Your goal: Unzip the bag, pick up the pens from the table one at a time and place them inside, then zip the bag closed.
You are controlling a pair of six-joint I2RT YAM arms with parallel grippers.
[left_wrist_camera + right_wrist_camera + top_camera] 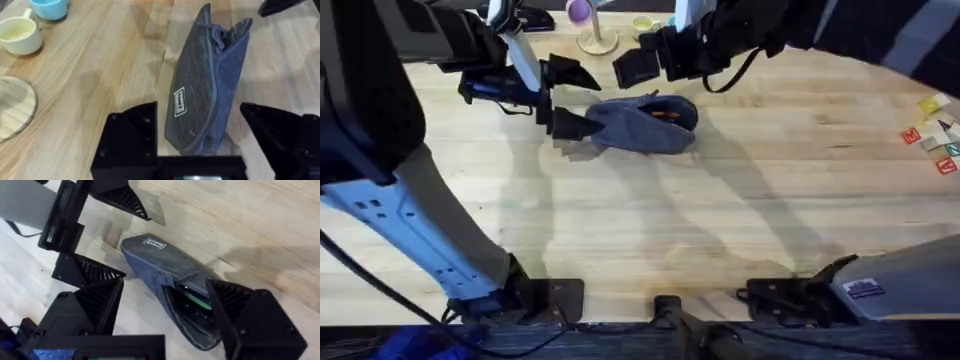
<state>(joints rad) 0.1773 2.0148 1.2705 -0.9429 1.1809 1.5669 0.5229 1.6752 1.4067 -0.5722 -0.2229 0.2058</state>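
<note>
On the tabletop [740,210], toward its far side, the bag [645,125] lies unzipped with pens [192,302] inside. Left end effector [563,97] stands open, straddling the bag's closed end. Right end effector [165,315] stands open over the gaping end, gripping nothing.

One bag [645,125] lies on the one table [740,210], and two grippers are at it: the left gripper [560,98] and the right gripper [642,62]. Inside the open bag at least one pen [663,114] shows, orange; how many lie in there cannot be told. At the table's far edge there are three cups [20,36], one cream, one blue and one purple.
</note>
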